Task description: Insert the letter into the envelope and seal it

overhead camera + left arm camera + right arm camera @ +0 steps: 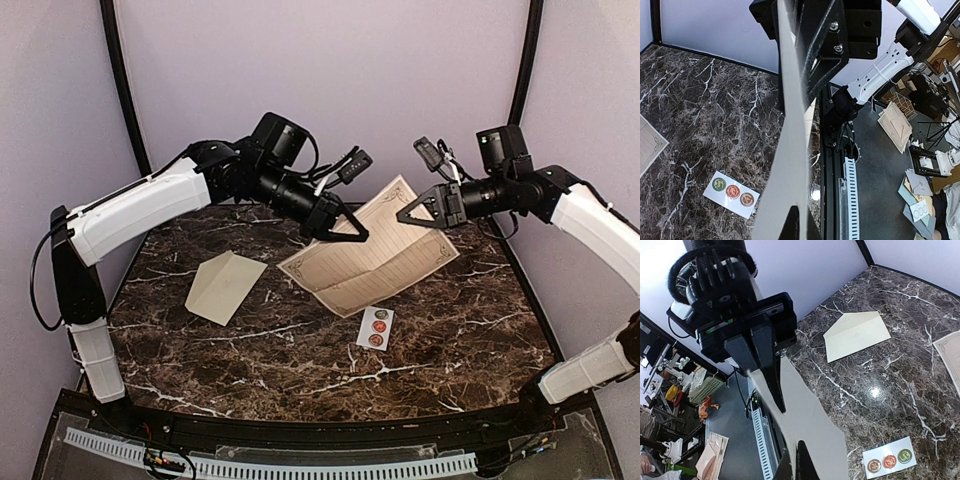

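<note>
- Sticker strip (375,327): white, three round dots. It lies flat on the table just in front of the raised sheet's near edge and apart from both arms.
- Letter (385,255): tan, bordered and lined, held tilted between the two arms over mid-table. It hides the tabletop behind it from above and cuts edge-on across the middle of both wrist views. Cannot tell whether its low left corner touches the table.
- Left gripper (350,230): fingers pressed together on the letter's upper left edge.
- Right gripper (408,212): pinching the letter at its upper right edge.
- Envelope (225,287): cream and plain, lying flat on the table to the left of the letter and apart from it, below the left forearm.
- Surface: table (250,350) in dark brown marble pattern with white veins; a glare spot shows in the right wrist view.
- Room: pale lilac walls (320,70) and black corner posts (122,90). A white slotted cable duct (270,465) runs along the near edge. The wrist views show a cluttered workshop floor beyond the table.
</note>
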Tool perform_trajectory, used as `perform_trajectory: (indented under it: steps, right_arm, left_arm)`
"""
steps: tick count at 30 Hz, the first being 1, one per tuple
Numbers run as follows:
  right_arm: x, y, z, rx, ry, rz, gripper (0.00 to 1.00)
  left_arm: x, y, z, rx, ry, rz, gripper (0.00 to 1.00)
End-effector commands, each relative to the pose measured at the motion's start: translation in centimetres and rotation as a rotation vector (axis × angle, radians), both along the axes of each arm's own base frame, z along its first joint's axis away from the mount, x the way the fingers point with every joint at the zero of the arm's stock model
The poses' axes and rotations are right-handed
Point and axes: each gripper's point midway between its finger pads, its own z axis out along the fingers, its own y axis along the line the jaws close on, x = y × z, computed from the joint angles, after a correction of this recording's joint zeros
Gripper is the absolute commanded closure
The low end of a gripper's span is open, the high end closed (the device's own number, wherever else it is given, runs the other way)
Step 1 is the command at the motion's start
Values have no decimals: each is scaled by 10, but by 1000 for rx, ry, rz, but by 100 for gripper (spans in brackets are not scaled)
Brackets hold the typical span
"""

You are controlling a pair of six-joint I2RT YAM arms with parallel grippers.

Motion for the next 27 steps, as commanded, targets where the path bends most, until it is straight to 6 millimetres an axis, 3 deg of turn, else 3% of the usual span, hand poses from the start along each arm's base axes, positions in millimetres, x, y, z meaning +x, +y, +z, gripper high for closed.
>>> perform_trajectory:
  steps: [1, 2, 3, 6, 7, 8, 10, 13, 15, 20, 27]
  right_arm:
    - [16, -1, 15, 19, -55, -90, 97]
    - [17, -2, 19, 31, -61, -98, 91]
    - [20, -3, 25, 48, -80, -115, 80]
    - [28, -17, 48, 113, -145, -203, 36]
    - [30, -26, 59, 145, -172, -241, 24]
    - [27, -37, 74, 188, -205, -269, 13]
    - [29, -62, 92, 254, -246, -327, 2]
    - [23, -76, 109, 319, -287, -336, 1]
    - [22, -78, 109, 332, -294, -334, 1]
    - [26, -79, 94, 365, -293, -345, 1]
    - [17, -77, 58, 423, -278, -312, 2]
  left_arm:
    - [-8, 4, 27, -85, 1, 16, 100]
    - [-7, 5, 23, -88, 8, 29, 100]
    - [-4, 5, 41, -141, -23, 61, 100]
    - [3, 9, 57, -228, -70, 129, 100]
    - [0, 16, 71, -263, -71, 146, 100]
    - [3, 17, 76, -301, -87, 165, 100]
    - [-2, 33, 108, -407, -111, 191, 100]
    - [-2, 47, 135, -501, -94, 227, 100]
    - [0, 54, 149, -541, -86, 248, 100]
    - [5, 61, 165, -592, -57, 271, 100]
    - [3, 60, 175, -645, -50, 247, 100]
